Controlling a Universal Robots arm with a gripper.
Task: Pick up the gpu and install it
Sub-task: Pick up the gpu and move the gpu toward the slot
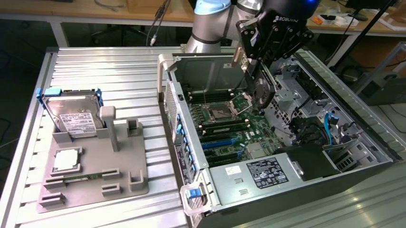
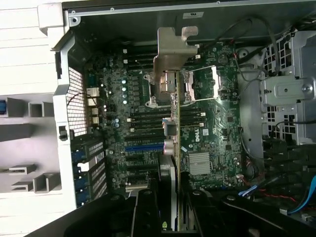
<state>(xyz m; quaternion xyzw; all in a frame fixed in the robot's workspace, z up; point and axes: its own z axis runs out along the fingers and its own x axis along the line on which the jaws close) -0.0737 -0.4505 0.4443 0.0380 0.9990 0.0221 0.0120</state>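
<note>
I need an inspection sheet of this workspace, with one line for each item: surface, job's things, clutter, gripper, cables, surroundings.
surface: ribbed metal table, carrying a grey fixture and an open computer case.
job's things: gpu held on edge over the motherboard, apparently not seated in a slot.
clutter: hard drive upright in the fixture; square chip lying flat on it.
gripper: gripper shut on the gpu, above the case opening.
cables: blue cables inside the case.
surroundings: workbenches behind the table.
</note>
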